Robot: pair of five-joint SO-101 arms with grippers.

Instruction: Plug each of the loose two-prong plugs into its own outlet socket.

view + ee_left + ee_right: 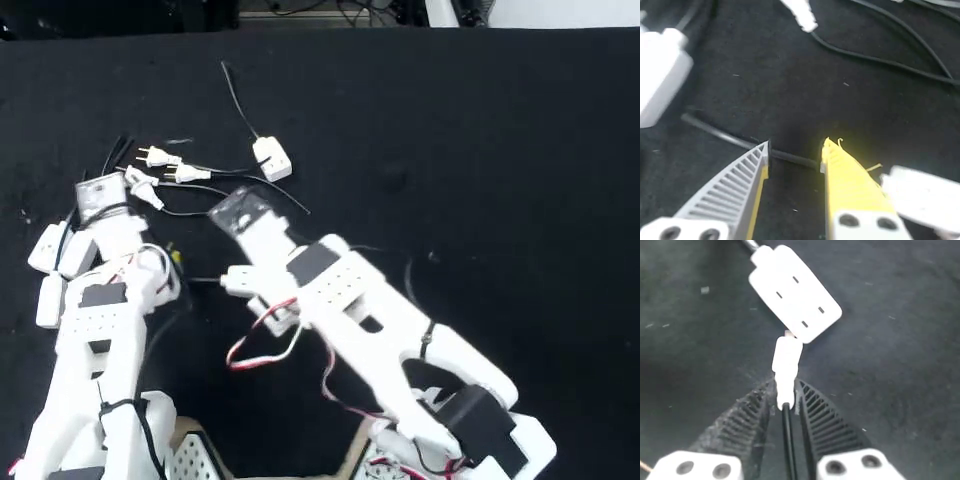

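a: where's the right hand [785, 387]?

b: its black ribbed fingers are pinching a small white two-prong plug [786, 362] by the rear end. the plug's black cord [787, 440] trails back between them. the plug's nose sits right at the edge of the white rectangular plastic outlet block [795, 290], but i cannot tell if the prongs are in a slot

a: and the left hand [794, 150]?

b: spread, with one grey finger and one yellow. the tips are low over the black cloth-covered counter [790, 90], one on either side of a thin black cable [715, 132] that crosses between them

a: any other plugs?

b: from above, loose white plugs [185, 172] lie clustered on the counter just beyond the left hand, with the outlet block off to one side of them
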